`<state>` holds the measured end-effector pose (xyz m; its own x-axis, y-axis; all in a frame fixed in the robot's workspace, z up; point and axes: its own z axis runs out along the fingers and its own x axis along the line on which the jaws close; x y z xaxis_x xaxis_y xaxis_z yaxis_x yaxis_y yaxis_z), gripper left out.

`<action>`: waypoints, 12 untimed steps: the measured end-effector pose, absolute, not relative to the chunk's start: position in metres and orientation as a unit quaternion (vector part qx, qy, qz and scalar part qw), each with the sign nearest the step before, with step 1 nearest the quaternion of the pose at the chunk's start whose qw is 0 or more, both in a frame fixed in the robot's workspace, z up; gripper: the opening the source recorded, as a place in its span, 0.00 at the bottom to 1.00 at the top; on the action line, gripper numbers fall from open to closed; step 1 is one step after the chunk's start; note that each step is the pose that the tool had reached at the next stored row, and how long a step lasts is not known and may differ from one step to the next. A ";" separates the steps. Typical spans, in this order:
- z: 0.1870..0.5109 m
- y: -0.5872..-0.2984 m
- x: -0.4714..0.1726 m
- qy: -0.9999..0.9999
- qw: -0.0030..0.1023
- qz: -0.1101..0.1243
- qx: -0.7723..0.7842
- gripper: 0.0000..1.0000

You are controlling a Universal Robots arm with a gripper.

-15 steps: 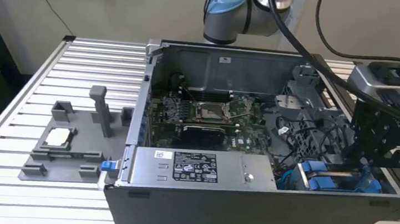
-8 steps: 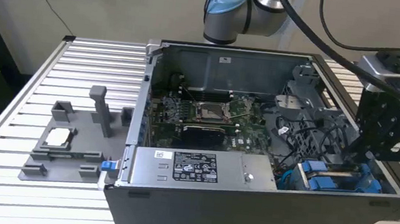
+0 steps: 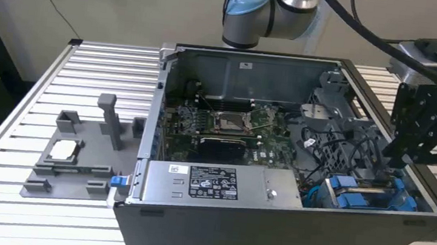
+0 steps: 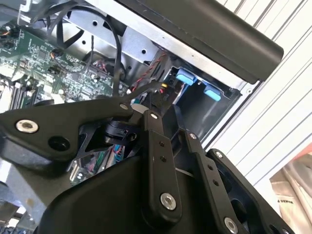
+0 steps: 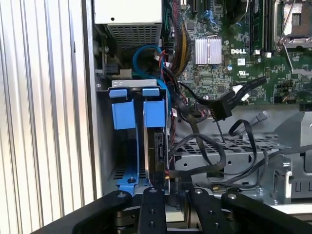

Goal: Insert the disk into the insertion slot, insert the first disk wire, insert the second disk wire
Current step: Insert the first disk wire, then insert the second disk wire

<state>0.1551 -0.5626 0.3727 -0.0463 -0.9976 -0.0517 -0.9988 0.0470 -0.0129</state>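
Claw: the gripper hung low over the end of the case at the exterior view's right, just above the blue tabs; clenched or released, I could not tell
Disk: the disk stood on edge inside the insertion slot, tucked under its blue tab; it looked seated, so step one seemed done
First wire: a black connector lay loose over the motherboard, apart from the disk; by my reading it was not yet plugged in
Second wire: another cable end lay loose near it, likewise left to do
In the way: looping black cables crowded just beside the slot, right where a plug would have to pass
Around: a silver power supply box sat at the case's near side, and a grey fixture rested on the slatted table, well apart from the work
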 end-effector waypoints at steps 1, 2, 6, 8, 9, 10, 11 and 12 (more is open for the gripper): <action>0.374 -0.561 0.155 0.723 0.023 0.013 -0.690 0.27; 0.376 -0.559 0.154 0.723 0.023 0.013 -0.690 0.27; 0.382 -0.551 0.152 0.723 0.023 0.013 -0.690 0.27; 0.385 -0.548 0.149 0.723 0.023 0.013 -0.690 0.27; 0.386 -0.546 0.148 0.723 0.023 0.013 -0.690 0.27; 0.387 -0.545 0.146 0.723 0.023 0.013 -0.690 0.27; 0.388 -0.543 0.145 0.723 0.023 0.013 -0.690 0.27; 0.388 -0.542 0.143 0.723 0.024 0.013 -0.690 0.27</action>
<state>0.1429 -0.5418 0.3884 -0.0464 -0.9976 -0.0519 -0.9988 0.0472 -0.0138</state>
